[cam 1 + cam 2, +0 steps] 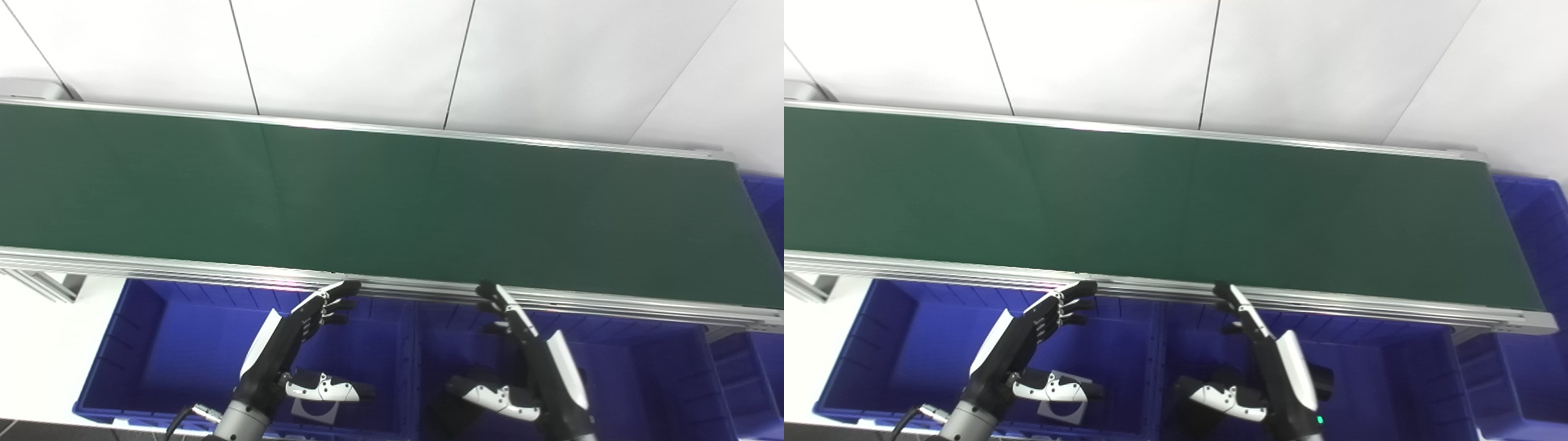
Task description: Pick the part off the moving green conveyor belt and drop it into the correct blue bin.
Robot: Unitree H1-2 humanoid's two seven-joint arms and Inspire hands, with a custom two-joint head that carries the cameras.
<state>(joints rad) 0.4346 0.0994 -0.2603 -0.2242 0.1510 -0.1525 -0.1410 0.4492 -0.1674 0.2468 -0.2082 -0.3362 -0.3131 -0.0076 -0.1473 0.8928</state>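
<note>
Left robot hand (288, 343): hung over the left blue bin (153, 343), fingers spread apart and stretched toward the belt's near rail, thumb held out to the side, holding nothing.
Right robot hand (530, 361): hung over the middle blue bin (643, 380), fingers likewise apart and raised toward the rail, thumb pointing inward, holding nothing.
Green conveyor belt (392, 202): ran across the whole frame between silver aluminium rails (184, 264); no part could be seen on its surface.
Part: not visible anywhere on the belt or in either hand.
Left bin's contents: a pale square piece with a dark round mark (1062, 407) lay on the floor just below the left thumb; what it was could not be told.
Further blue bin (765, 202): sat past the belt's right end.
Backdrop: white wall panels (355, 55) behind the belt.
</note>
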